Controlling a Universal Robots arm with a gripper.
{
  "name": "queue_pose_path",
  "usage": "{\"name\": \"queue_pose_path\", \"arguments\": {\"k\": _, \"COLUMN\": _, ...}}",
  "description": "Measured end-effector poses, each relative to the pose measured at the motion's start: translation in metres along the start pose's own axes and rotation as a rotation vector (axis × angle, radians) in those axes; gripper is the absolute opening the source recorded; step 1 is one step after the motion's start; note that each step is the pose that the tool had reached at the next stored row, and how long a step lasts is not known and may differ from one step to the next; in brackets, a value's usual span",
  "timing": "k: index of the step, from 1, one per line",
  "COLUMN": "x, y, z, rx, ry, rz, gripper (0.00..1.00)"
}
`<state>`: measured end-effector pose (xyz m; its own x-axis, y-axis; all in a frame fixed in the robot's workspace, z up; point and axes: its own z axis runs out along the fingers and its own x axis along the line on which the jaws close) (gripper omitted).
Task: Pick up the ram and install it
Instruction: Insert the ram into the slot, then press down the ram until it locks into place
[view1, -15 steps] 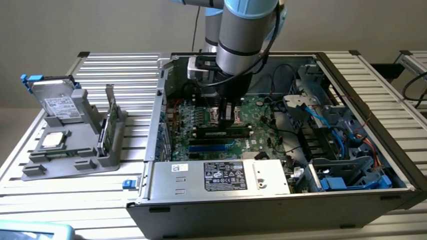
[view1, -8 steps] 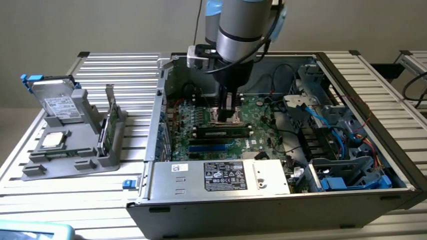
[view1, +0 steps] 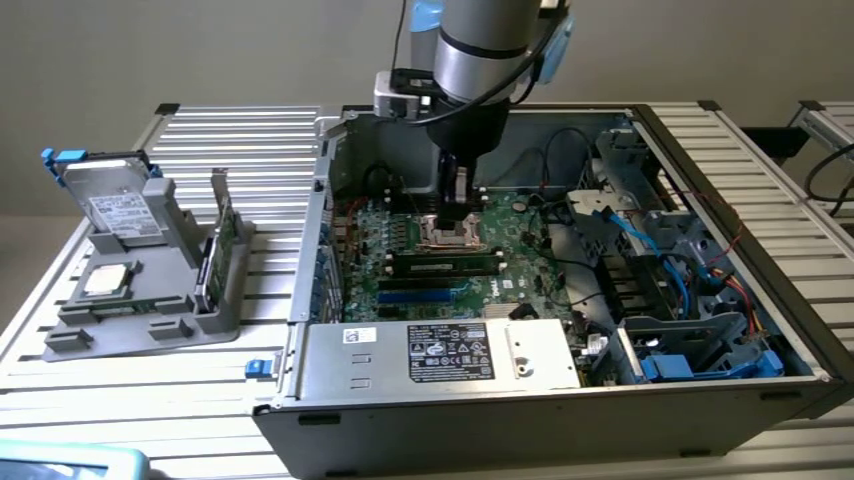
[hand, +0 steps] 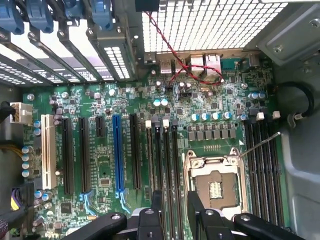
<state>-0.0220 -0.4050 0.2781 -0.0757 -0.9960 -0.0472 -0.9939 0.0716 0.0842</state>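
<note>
The ram (view1: 447, 267) is a narrow green stick with black chips. It lies along one of the black slots on the motherboard (view1: 400, 250), inside the open computer case (view1: 307, 300). My gripper (view1: 461, 222) hangs just behind it, over the CPU socket (view1: 447, 235). In the wrist view the gripper (hand: 175, 212) is open, its two dark fingers (hand: 156, 207) apart with nothing between them. They straddle the long black memory slots (hand: 162, 160) beside the CPU socket (hand: 214, 187). I cannot tell from that view which slot holds the stick.
A grey holder (view1: 134, 320) on the table at the exterior view's left carries a hard drive (view1: 114, 205), a CPU chip (view1: 107, 280) and an upright green card (view1: 220, 235). The case holds a power supply (view1: 441, 355), cables and blue drive brackets (view1: 694, 360).
</note>
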Motion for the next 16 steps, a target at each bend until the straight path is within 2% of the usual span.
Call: {"name": "queue_pose_path", "arguments": {"k": 16, "x": -0.0010, "y": 0.0000, "z": -0.0001, "rx": -0.0004, "ry": 0.0006, "rz": -0.007, "gripper": 0.34}}
